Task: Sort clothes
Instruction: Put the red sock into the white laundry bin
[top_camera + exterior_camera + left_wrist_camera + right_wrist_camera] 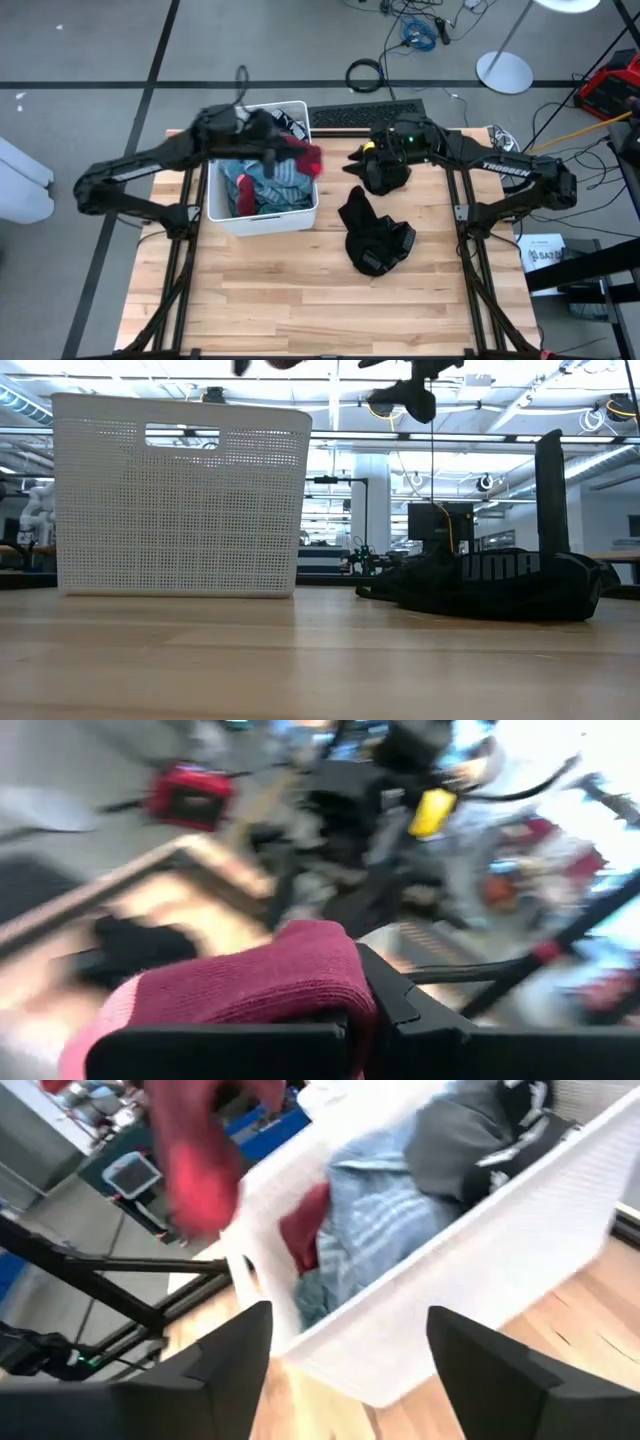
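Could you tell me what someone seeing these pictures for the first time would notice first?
Probably the red garment pinched in the shut left gripper above the right edge of the white bin, which holds more clothes. Next, the black garment lying alone on the wooden table to the bin's right, with the open right gripper raised nearby.

You have one white perforated bin point(262, 214) on the worktop point(300, 300). Inside it you can count at least three garments: a teal striped one point(285, 190), a light blue one point(232, 168) and a dark grey one point(470, 1140). One black garment point(375, 240) lies outside it. One red garment point(303, 157) hangs above the bin's edge.
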